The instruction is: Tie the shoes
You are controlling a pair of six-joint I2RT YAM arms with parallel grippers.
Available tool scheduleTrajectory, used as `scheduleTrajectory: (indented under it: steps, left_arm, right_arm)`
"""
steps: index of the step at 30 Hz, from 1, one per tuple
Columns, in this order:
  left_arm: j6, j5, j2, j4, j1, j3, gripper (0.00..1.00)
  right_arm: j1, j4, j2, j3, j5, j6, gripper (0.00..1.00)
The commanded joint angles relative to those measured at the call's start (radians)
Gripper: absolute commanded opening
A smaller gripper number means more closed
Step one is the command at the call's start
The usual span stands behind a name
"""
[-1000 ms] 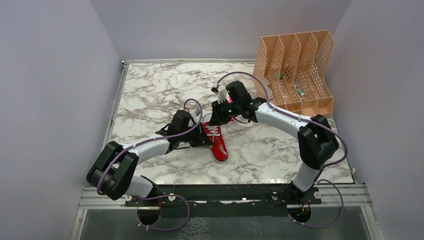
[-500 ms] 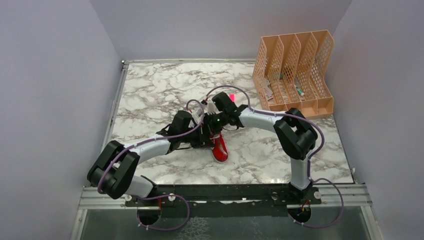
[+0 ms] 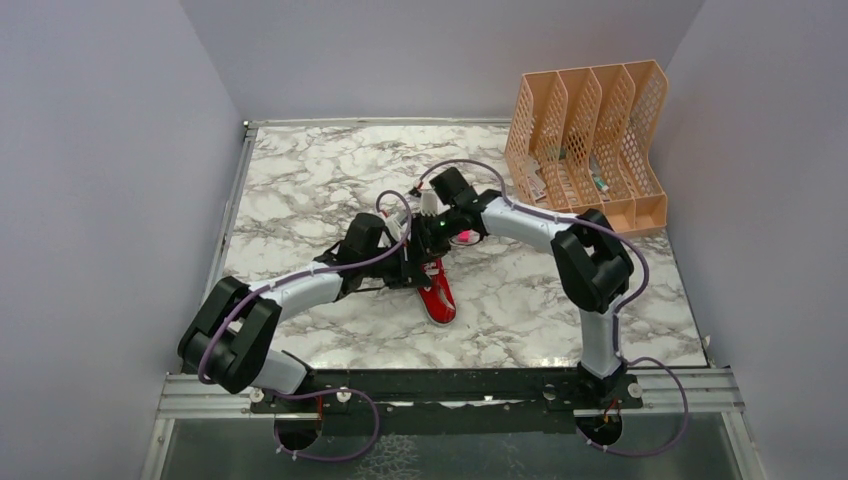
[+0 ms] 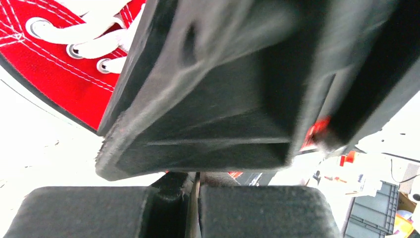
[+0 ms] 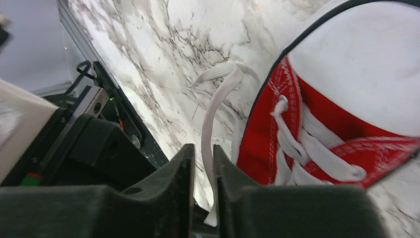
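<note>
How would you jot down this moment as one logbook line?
task: tie shoe | red sneaker: on marble table | left gripper: shut, close to sneaker | right gripper: opening around white lace

left gripper [image 4: 194,193] aimed 2 o'clock, jaws squeezed together, right gripper [image 5: 203,161] aimed 7 o'clock, opening around a lace [image 5: 212,119] (small gap), the two crowded close
</note>
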Motion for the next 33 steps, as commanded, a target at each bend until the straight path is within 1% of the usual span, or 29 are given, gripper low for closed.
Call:
scheduleTrajectory:
  steps: [1,3,5,7,9,11,14,16,18,20,24,26,28,33]
  left_arm:
    - [0.021,0.016,0.011,0.002,0.010,0.028,0.00]
    - [0.013,0.017,0.021,-0.002,0.020,0.030,0.00]
    - [0.001,0.023,0.040,-0.008,0.036,0.040,0.00]
    - [-0.009,0.038,0.061,-0.007,0.046,0.052,0.00]
    - [-0.027,0.046,0.077,-0.015,0.054,0.063,0.00]
    - [-0.051,0.061,0.084,0.001,0.060,0.065,0.00]
    - [-0.078,0.085,0.085,0.019,0.067,0.064,0.00]
    - [-0.095,0.101,0.092,0.008,0.076,0.067,0.00]
    - [-0.112,0.125,0.100,0.001,0.086,0.071,0.00]
    - [-0.130,0.143,0.100,-0.001,0.097,0.068,0.00]
    - [-0.182,0.177,0.095,0.032,0.123,0.047,0.00]
    - [-0.206,0.188,0.097,0.045,0.130,0.041,0.00]
    - [-0.227,0.198,0.100,0.065,0.135,0.035,0.00]
    - [-0.256,0.213,0.116,0.081,0.140,0.042,0.00]
  right_arm:
    - [-0.052,-0.035,-0.117,0.055,-0.021,0.055,0.33]
    - [-0.062,-0.105,-0.154,0.080,0.025,-0.013,0.43]
    - [-0.068,-0.175,-0.187,0.098,0.082,-0.092,0.48]
    - [-0.075,-0.174,-0.240,0.051,0.163,-0.130,0.50]
    - [-0.084,-0.110,-0.307,-0.066,0.211,-0.138,0.51]
    - [-0.085,-0.016,-0.377,-0.179,0.190,-0.198,0.51]
    - [-0.083,0.192,-0.489,-0.380,0.149,-0.299,0.49]
    - [-0.072,0.314,-0.556,-0.478,0.124,-0.350,0.49]
    - [-0.044,0.418,-0.601,-0.551,0.132,-0.411,0.49]
    - [-0.017,0.465,-0.609,-0.582,0.169,-0.451,0.50]
    - [0.044,0.570,-0.604,-0.628,0.258,-0.431,0.50]
    - [0.089,0.630,-0.606,-0.658,0.346,-0.407,0.51]
    - [0.117,0.650,-0.593,-0.665,0.422,-0.387,0.51]
    - [0.142,0.676,-0.542,-0.664,0.446,-0.368,0.52]
